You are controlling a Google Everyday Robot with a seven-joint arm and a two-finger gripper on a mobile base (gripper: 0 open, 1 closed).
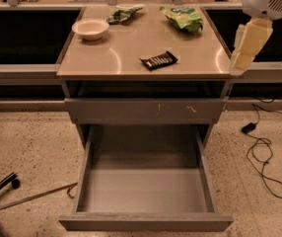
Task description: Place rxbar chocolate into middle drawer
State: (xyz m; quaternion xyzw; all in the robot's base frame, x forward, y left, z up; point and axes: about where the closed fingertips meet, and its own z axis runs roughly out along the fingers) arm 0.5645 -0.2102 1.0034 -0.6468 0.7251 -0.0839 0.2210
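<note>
The rxbar chocolate (158, 59), a flat black bar with white lettering, lies on the cabinet's tan top (131, 58), right of centre near the front edge. Below, the middle drawer (146, 222) is pulled far out, and its grey inside holds nothing. My arm (249, 41), white and cream, hangs at the upper right, beside the top's right edge and well right of the bar. My gripper is in view there too, its fingers open.
A white bowl (90, 28) sits at the top's back left. A green snack bag (183, 18) and a smaller bag (123, 14) lie along the back. The scratched drawer front (141, 110) above is shut. A black cable (264, 154) trails on the floor at right.
</note>
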